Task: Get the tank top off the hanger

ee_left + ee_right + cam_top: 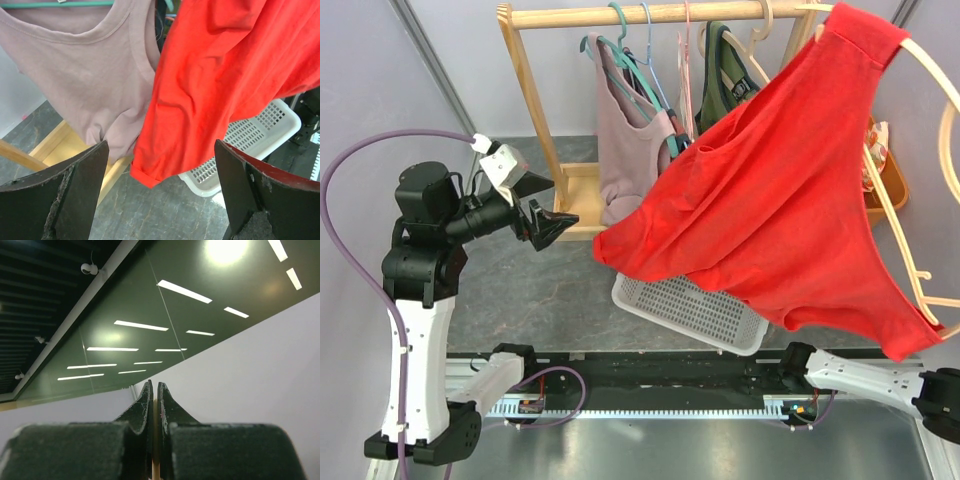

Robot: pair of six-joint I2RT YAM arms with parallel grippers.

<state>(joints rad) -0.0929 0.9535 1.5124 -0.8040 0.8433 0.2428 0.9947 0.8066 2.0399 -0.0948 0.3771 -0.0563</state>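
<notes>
Item: left jaws. Spread wide and holding nothing, left of centre in the top view at the end of my left arm (420,260), facing the clothes.

Item: right jaws. Pressed together and pointed up at ceiling lights. A thin pale strip shows between them low in the wrist view; I cannot tell what it is.

Item: red tank top (770,190). Hangs on a pale hanger (908,270), filling the right half of the top view. Its lower hem corner (145,175) hangs between my left jaws in the wrist view, touching neither.

Item: mauve top (625,150). Hangs on the wooden rack (650,14), upper centre, just left of the red one.

Item: white basket (690,305). Sits on the table (520,300), below the red cloth.
</notes>
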